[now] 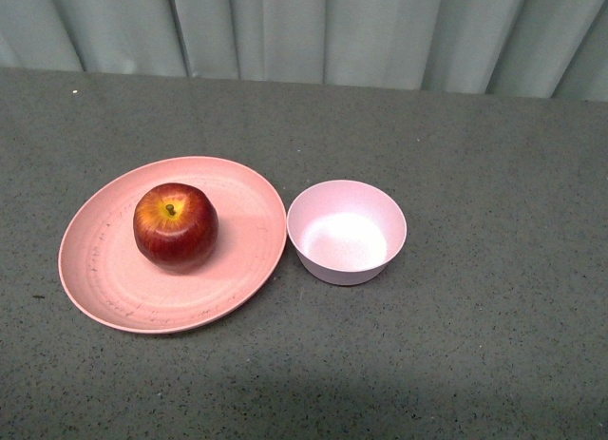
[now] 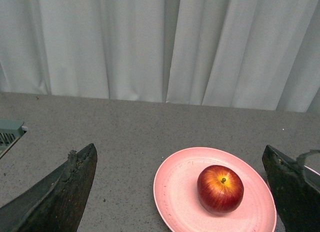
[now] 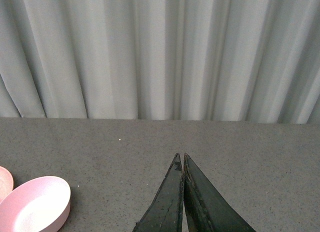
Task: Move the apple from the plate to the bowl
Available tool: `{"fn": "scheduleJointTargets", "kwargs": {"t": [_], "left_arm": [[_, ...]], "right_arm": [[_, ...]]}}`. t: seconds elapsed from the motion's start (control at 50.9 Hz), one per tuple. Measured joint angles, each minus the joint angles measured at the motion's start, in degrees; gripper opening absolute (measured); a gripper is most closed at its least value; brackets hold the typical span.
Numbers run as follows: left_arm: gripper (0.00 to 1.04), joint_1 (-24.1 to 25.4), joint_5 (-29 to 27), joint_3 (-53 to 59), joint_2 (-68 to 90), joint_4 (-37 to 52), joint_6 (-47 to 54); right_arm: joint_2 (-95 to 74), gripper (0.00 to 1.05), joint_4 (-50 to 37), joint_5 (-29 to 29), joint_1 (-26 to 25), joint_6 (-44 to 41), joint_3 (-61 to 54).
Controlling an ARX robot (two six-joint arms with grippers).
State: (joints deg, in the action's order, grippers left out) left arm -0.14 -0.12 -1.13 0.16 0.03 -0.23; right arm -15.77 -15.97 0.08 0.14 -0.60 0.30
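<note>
The grey speckled tabletop (image 1: 399,383) fills the near part of the front view. On it at the left lies the plate (image 1: 104,278), salmon pink with dark scuffs along its near rim. The apple (image 1: 176,226) sits on the plate about at its centre, stem up, with a yellow patch around the stem. The bowl (image 1: 323,264) stands just right of the plate. Their rims are so close that I cannot tell whether they touch. A pale grey-green curtain (image 1: 332,31) hangs in folds along the table's far edge.

The grippers show only in the wrist views. In the left wrist view the left gripper (image 2: 179,148) is spread wide, its dark, worn fingers (image 2: 60,197) at either edge of the picture with nothing between them. It is on the near side of the plate (image 2: 175,192) and well apart from the apple (image 2: 220,188). Only a bit of the bowl's rim shows here. A pale slatted object (image 2: 9,134) juts in at one edge, too cropped to name.

In the right wrist view the right gripper (image 3: 180,156) has its two dark fingers pressed together tip to tip, holding nothing, over bare table. The bowl (image 3: 60,212) is off to its left, with a sliver of the plate's rim (image 3: 4,182) beyond. The apple is out of this picture.
</note>
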Motion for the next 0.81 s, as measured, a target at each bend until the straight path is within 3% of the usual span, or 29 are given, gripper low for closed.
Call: {"fn": "scheduleJointTargets", "kwargs": {"t": [0.295, 0.413, 0.609, 0.806], "left_arm": [[0.98, 0.0, 0.0, 0.0, 0.0, 0.0, 0.0], [0.98, 0.0, 0.0, 0.0, 0.0, 0.0, 0.0], [0.98, 0.0, 0.0, 0.0, 0.0, 0.0, 0.0], [0.98, 0.0, 0.0, 0.0, 0.0, 0.0, 0.0]], "right_arm": [[6.1, 0.01, 5.9, 0.0, 0.0, 0.0, 0.0], [13.8, 0.01, 15.4, -0.1, 0.0, 0.0, 0.0], [15.5, 0.01, 15.9, -0.1, 0.0, 0.0, 0.0], [15.5, 0.33, 15.9, -0.1, 0.0, 0.0, 0.0]]}}
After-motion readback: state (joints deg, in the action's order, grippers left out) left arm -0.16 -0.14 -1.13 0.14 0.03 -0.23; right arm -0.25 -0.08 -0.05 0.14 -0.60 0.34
